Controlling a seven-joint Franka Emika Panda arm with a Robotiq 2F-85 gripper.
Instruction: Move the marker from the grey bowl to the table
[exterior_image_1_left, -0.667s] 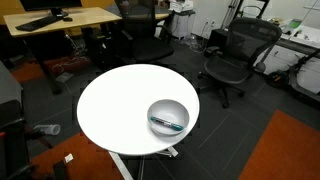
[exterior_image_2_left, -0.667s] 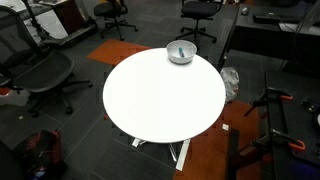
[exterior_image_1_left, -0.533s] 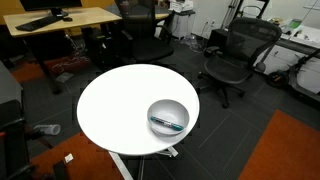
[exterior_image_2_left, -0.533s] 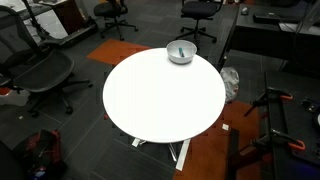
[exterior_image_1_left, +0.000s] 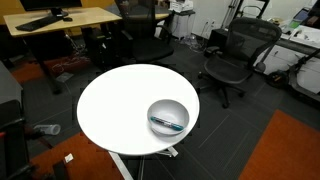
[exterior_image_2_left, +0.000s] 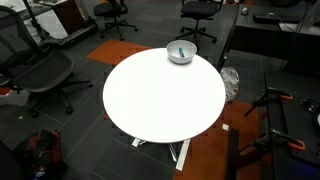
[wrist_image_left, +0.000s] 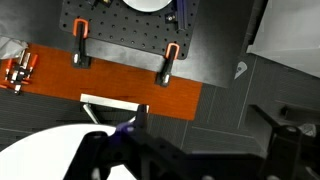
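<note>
Hanging off beyond the rim of the table (wrist_image_left: 35, 160), the gripper (wrist_image_left: 190, 165) shows in the wrist view only as a dark mass at the bottom edge, but it is spread fully open. The marker (exterior_image_1_left: 168, 123) lies inside the grey bowl (exterior_image_1_left: 170, 104) near the table's edge, so the reach looks not yet begun. Next the gripper must travel over the bowl, line its jaws across the thin marker and descend.
</note>
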